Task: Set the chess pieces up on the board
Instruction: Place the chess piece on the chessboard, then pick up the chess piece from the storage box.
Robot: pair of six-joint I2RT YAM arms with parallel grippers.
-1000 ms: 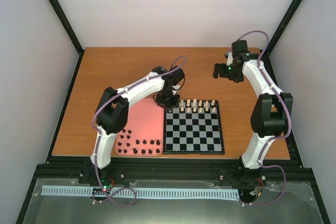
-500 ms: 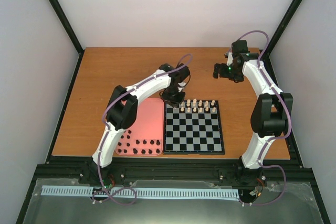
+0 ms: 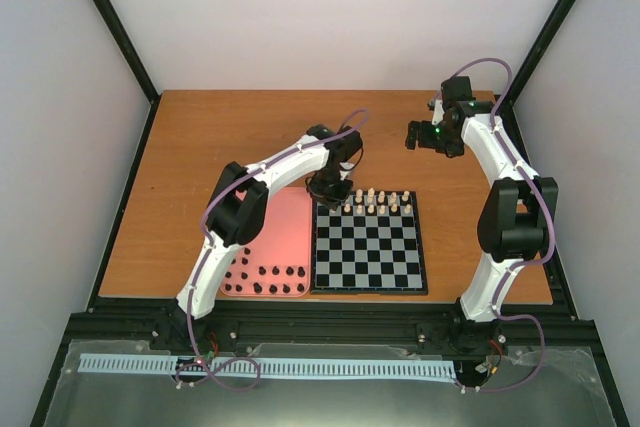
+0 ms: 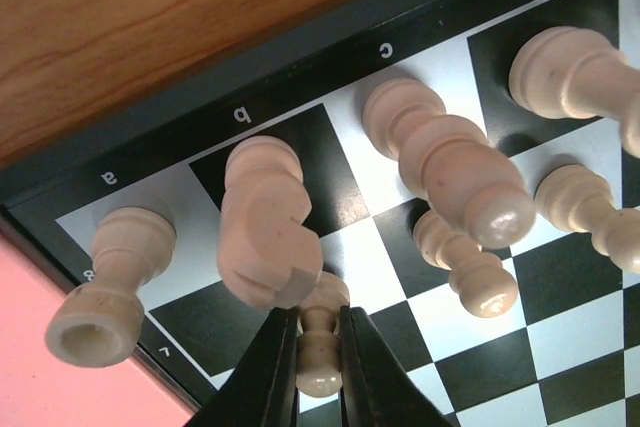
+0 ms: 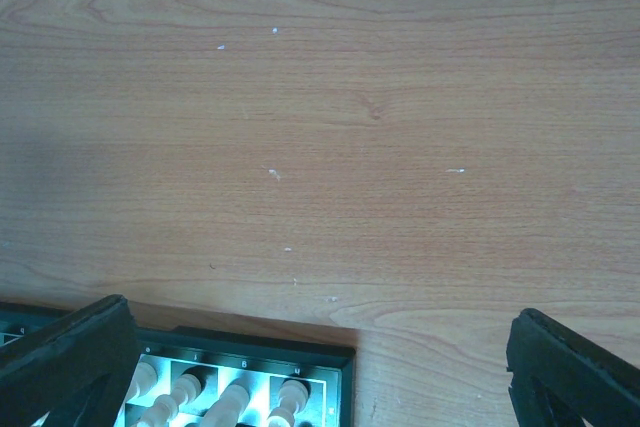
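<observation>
Left arm lowered at far-left corner of board (image 3: pixel 368 257). Left gripper (image 4: pixel 318 319) clamped on one cream pawn (image 4: pixel 322 372), b-file second row, base hidden behind knight (image 4: pixel 265 227). Seven cream pieces close by: rook (image 4: pixel 108 282), knight, bishop (image 4: pixel 440 157), taller d-file piece (image 4: pixel 570 72), three pawns counting held one. Black pieces (image 3: pixel 262 277) at tray's near end, count unclear. Right gripper (image 5: pixel 320 347) fingers wide apart over table (image 5: pixel 320 97), beyond board.

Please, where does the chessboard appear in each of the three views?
Top external: the board lies at centre, right of the pink tray.
Left wrist: the board fills the lower right.
Right wrist: only a corner of the board, bottom left.
Shared landmark: the cream pieces along one edge.
</observation>
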